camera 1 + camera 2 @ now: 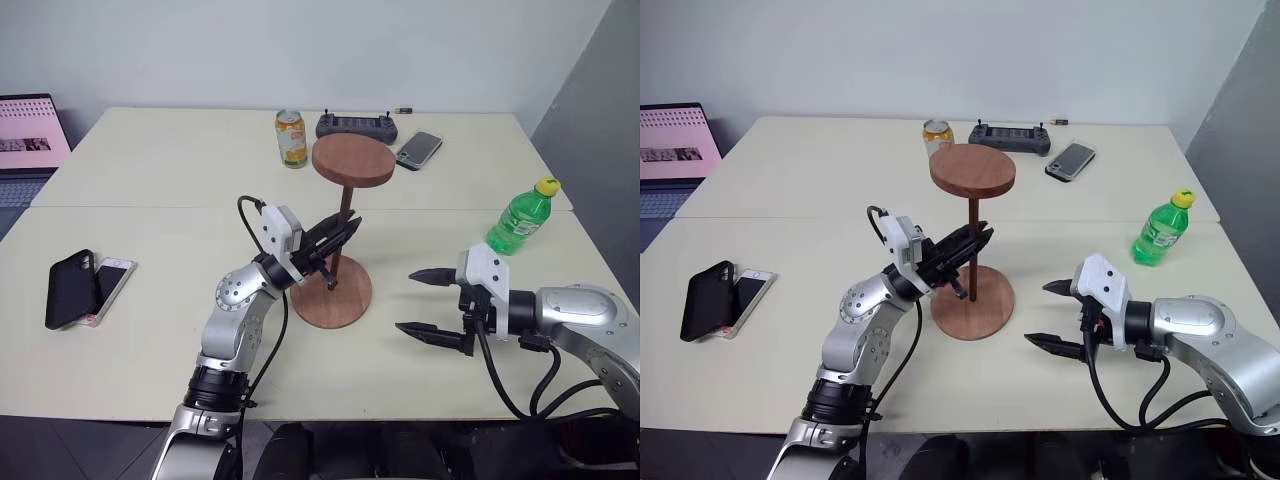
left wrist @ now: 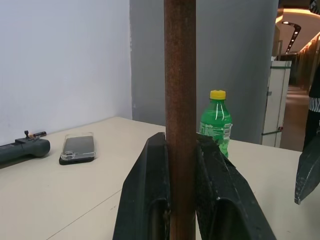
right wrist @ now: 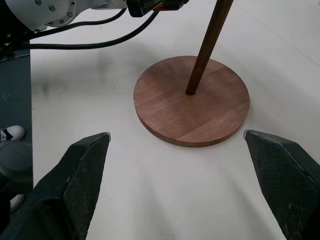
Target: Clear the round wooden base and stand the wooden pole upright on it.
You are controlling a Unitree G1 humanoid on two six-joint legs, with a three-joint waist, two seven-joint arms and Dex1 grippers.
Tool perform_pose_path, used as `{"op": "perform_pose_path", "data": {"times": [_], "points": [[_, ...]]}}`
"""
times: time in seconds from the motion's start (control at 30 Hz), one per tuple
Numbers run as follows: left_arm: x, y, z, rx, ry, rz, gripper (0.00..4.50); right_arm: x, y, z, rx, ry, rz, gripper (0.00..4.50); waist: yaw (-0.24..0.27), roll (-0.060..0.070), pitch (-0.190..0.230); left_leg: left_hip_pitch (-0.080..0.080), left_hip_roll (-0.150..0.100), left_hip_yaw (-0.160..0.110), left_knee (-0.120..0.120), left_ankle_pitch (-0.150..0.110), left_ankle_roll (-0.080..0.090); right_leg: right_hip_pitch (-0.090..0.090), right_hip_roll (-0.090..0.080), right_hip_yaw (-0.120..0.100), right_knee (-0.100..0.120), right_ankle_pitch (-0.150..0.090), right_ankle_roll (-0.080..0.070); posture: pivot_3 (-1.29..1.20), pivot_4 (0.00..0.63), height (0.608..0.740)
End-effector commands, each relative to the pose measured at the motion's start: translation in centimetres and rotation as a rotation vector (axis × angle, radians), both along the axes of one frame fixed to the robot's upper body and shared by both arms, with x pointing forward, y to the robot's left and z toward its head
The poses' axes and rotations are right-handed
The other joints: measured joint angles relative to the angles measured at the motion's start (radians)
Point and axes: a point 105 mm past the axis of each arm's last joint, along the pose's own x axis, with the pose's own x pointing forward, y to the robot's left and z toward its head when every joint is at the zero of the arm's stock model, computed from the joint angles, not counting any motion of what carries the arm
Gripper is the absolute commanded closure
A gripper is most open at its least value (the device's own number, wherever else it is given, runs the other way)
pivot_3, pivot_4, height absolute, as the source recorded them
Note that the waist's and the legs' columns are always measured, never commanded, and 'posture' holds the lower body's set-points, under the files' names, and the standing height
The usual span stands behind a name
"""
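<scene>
Cream counter (image 1: 150, 320) carries the round wooden base (image 1: 335, 300); left end effector (image 1: 338, 234) hides part of the wooden pole (image 1: 340, 235) it pinches upright. Right end effector (image 1: 428, 303), spread, points slanting down toward it.

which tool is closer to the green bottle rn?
Right. The right tool hangs open over the table just in front of the green bottle; the left tool is farther off, shut on the wooden pole over the round wooden base.

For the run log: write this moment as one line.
left gripper: shut on wooden pole | pole: upright in round wooden base | right gripper: open, beside base
</scene>
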Motion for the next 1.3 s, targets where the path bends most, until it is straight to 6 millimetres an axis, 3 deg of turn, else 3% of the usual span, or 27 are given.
{"op": "perform_pose_path", "data": {"times": [0.03,0.37,0.73,1.07,1.3], "points": [[0.1,0.4,-1.5,0.049,0.029,0.031,4.21,-0.3,0.4,1.3,0.011,-0.056,0.023,0.00,0.000,0.000,0.000,0.000,0.000,0.000,0.000,0.000,0.000,0.000,0.000,0.000,0.000,0.000,0.000,0.00,0.150,0.740],[0.1,2.9,-2.6,0.069,0.060,0.128,4.21,-0.5,0.7,1.5,0.017,-0.057,0.027,0.00,-0.005,0.001,-0.001,0.001,0.001,0.000,-0.001,0.000,0.000,0.000,0.001,0.001,0.000,0.000,0.000,0.00,0.150,0.740],[0.0,3.2,-4.7,0.140,0.114,0.148,4.21,-0.4,0.9,1.4,0.022,-0.056,0.030,0.00,-0.006,0.001,-0.002,0.014,0.001,0.000,-0.004,0.000,0.001,0.012,0.001,0.001,-0.002,-0.002,0.003,0.00,0.150,0.740],[0.3,4.4,-6.8,0.175,0.193,0.189,4.21,-0.4,0.9,1.3,0.026,-0.053,0.028,0.00,-0.006,0.001,-0.009,0.015,0.002,0.000,-0.004,-0.001,0.001,0.013,0.002,0.001,-0.002,-0.003,0.005,0.00,0.150,0.740],[0.3,4.4,-6.8,0.203,0.175,0.188,4.21,-0.5,1.2,1.7,0.052,-0.074,0.049,0.00,-0.006,0.001,-0.011,0.016,0.002,0.000,-0.005,-0.001,0.001,0.013,0.003,0.002,-0.002,-0.003,0.005,0.00,0.150,0.740]]}}
